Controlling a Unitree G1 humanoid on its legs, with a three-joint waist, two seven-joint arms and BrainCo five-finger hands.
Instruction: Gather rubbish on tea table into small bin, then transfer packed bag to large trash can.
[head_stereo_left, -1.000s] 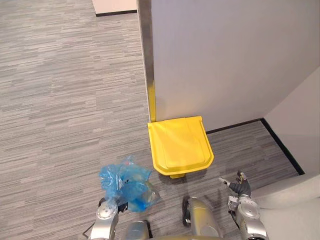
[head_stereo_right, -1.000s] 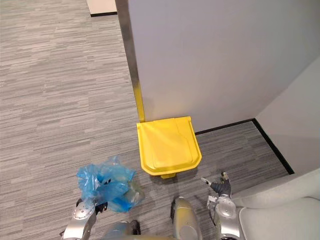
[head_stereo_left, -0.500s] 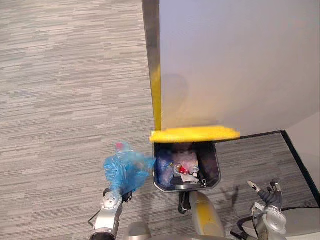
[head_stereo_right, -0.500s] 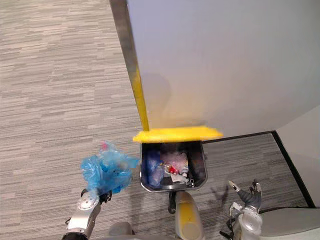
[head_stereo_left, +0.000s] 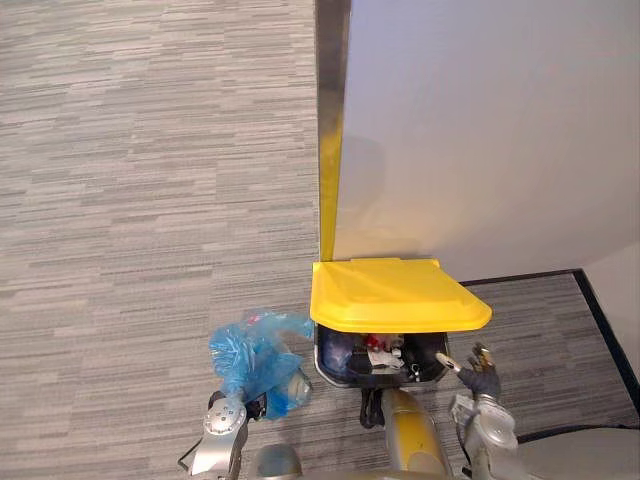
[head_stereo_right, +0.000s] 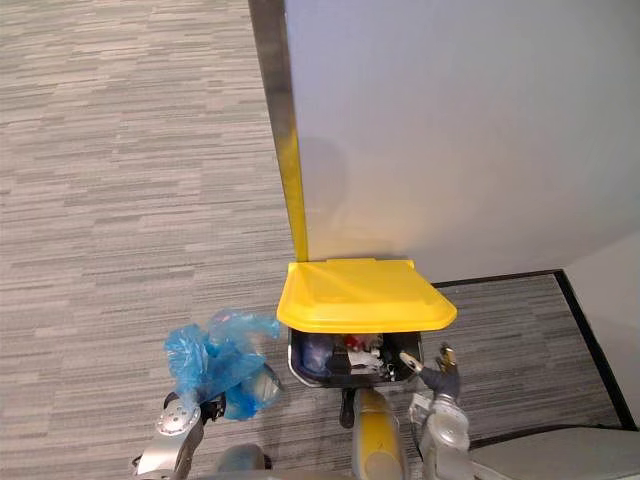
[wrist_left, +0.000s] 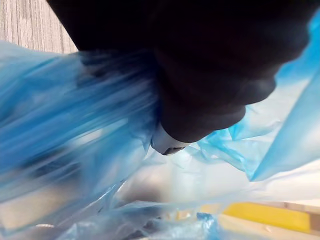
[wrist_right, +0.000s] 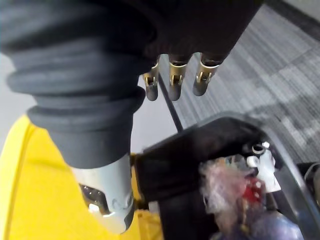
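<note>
Yellow lid (head_stereo_left: 398, 295) has dropped halfway over the trash can (head_stereo_left: 325, 362); left hand (head_stereo_left: 248, 408) still grips blue bag (head_stereo_left: 250, 355), right hand (head_stereo_left: 480, 376) spread.

We logged two silver-grey arms (head_stereo_left: 212, 455). The left hand (head_stereo_left: 232, 414) showed a round silver disc (head_stereo_left: 220, 421) at the wrist. The right hand (head_stereo_left: 478, 378) wore a dark ribbed cover (wrist_right: 75, 90), with brass-gold fingers (wrist_right: 172, 80) in a row and a pale thumb (wrist_right: 107, 200).

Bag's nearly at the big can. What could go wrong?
The yellow lid covers most of the trash can, so the blue bag in the left hand may catch on it. The right hand by the rim could get bumped. Rubbish already inside may keep the bag from dropping in.
</note>
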